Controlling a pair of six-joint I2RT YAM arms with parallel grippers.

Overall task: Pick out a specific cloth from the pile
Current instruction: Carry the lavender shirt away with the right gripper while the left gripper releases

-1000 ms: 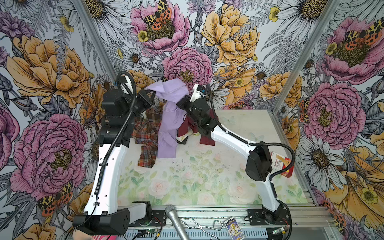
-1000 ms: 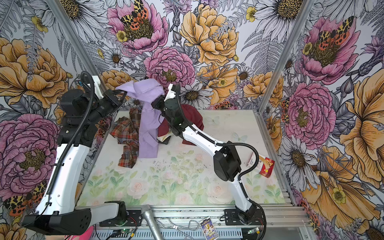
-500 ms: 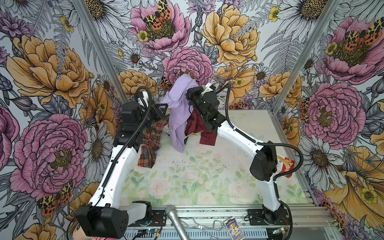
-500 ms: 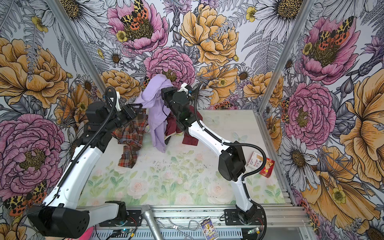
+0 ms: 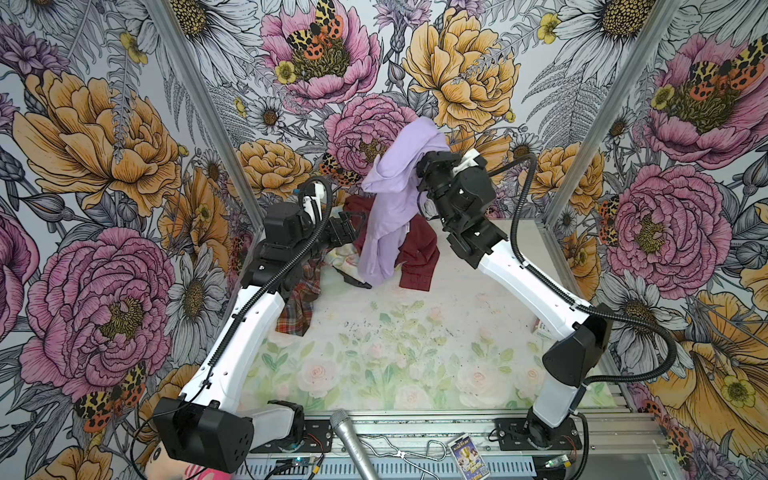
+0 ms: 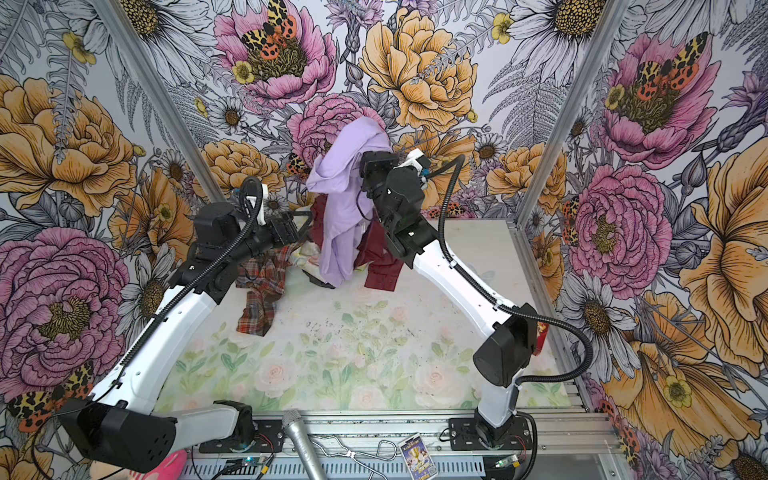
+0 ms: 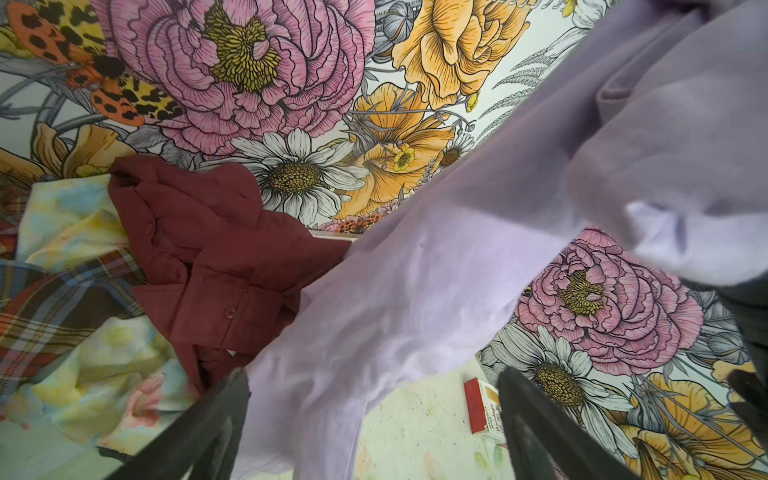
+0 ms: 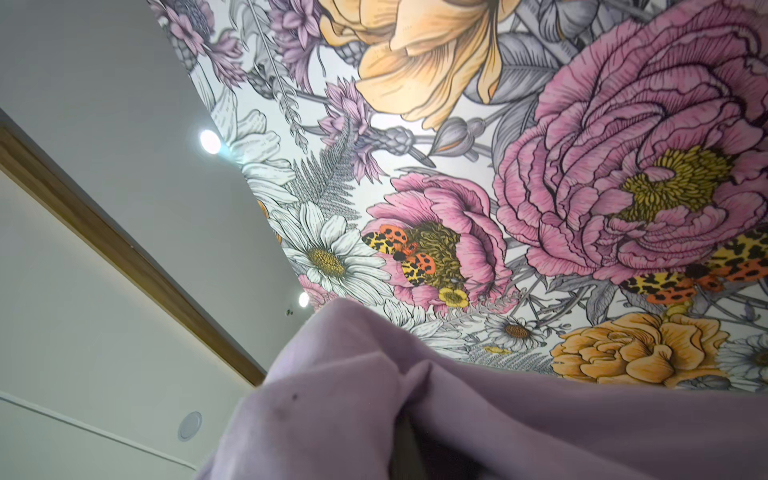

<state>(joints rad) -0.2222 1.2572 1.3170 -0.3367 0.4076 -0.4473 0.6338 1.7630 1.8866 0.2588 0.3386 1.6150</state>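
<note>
Lavender fabric covers the right gripper (image 5: 422, 166), so its jaws are hidden in both top views and in the right wrist view. They are closed on the cloth (image 5: 395, 199). The cloth hangs from this gripper, high above the table (image 5: 395, 357) and in front of the flowered back wall (image 5: 457, 70). Part of it is heaped over the top of the gripper, and the rest falls down in one long fold. Its lower end reaches the pile (image 5: 365, 266); I cannot tell if it touches there.

The left gripper (image 5: 352, 227) is lower, just beside the hanging cloth on its left side, and points toward it. Its jaws stand wide apart and hold nothing. In the left wrist view the two dark fingers (image 7: 208, 424) are far from each other, and the cloth (image 7: 415, 282) hangs beyond them. Whether it touches a finger is not clear.

The pile lies at the back of the table, under and around the cloth. The maroon shirt (image 5: 419, 253) is behind the cloth and spreads to its right. The pale yellow floral cloth (image 5: 341, 259) lies to the left of the cloth's lower end. The plaid cloth (image 5: 301, 299) lies partly under the left arm and reaches toward the front.

A small red and white box (image 7: 480, 405) lies on the table near its right edge. A microphone (image 5: 353, 440) lies at the front rail.
</note>
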